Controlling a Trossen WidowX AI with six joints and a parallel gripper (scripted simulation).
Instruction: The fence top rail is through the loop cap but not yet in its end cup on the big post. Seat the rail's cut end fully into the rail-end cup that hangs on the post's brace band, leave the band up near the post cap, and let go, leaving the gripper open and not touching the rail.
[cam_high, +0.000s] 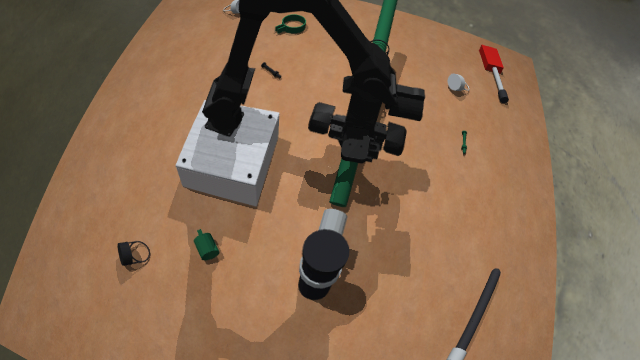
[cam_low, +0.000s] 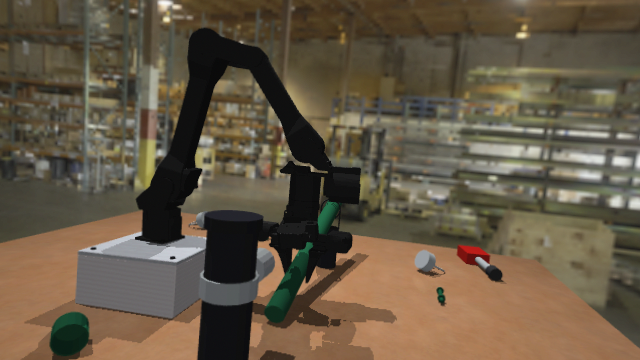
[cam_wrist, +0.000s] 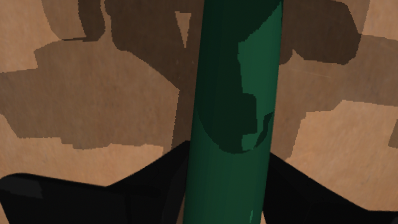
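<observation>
Matte brown table (cam_high: 450, 210); top view had gripper (cam_high: 356, 161) clamped on smooth green rail (cam_high: 344, 185), cut end short of grey cup (cam_high: 333, 220) at 6 o'clock. Exterior: grey band (cam_low: 229, 290) ringed black post (cam_low: 231, 260). Wrist: fingers touched rail.

Top rail (cam_wrist: 232, 125): smooth, glossy green finish. Table (cam_high: 450, 210): matt, wood-like brown. Gripper (cam_wrist: 227, 192): matt black.
</observation>
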